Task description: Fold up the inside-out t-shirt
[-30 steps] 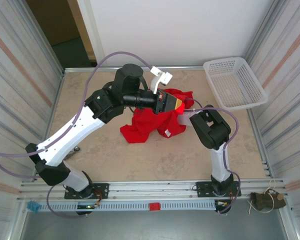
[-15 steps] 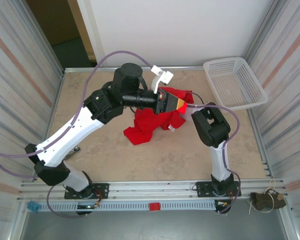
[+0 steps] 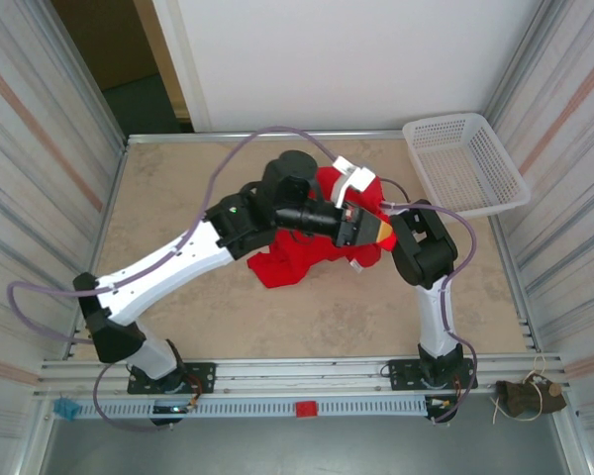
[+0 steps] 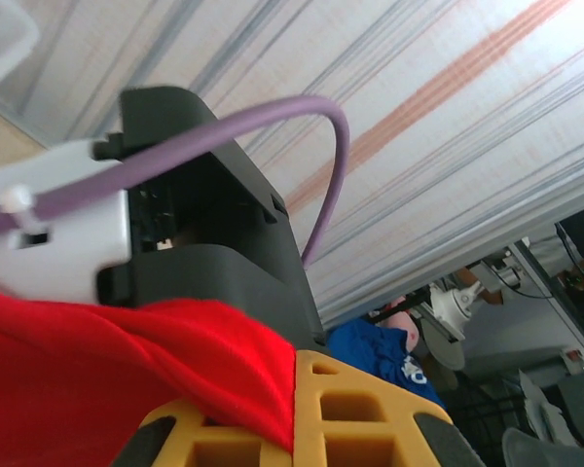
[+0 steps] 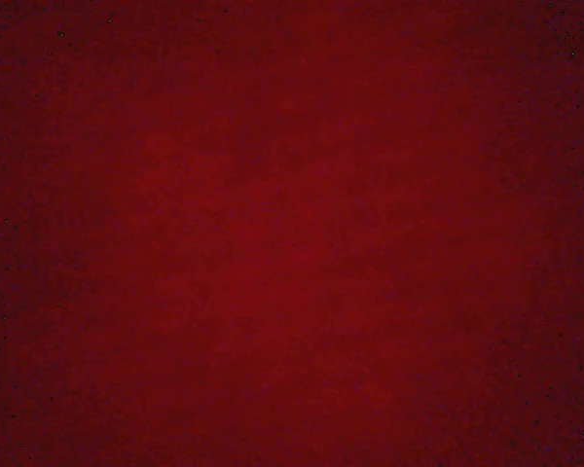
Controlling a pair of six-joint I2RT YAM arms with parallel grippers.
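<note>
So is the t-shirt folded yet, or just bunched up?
Not folded: the t-shirt lies as a crumpled heap on the table, no flat layers, one part pinched in the shut left end effector.

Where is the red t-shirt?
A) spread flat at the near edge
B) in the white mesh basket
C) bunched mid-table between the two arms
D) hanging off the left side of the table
C: the t-shirt sits in a crumpled heap mid-table between the arms, with the left claw shut on its red cloth. The basket at the far right corner has no cloth in it.
</note>
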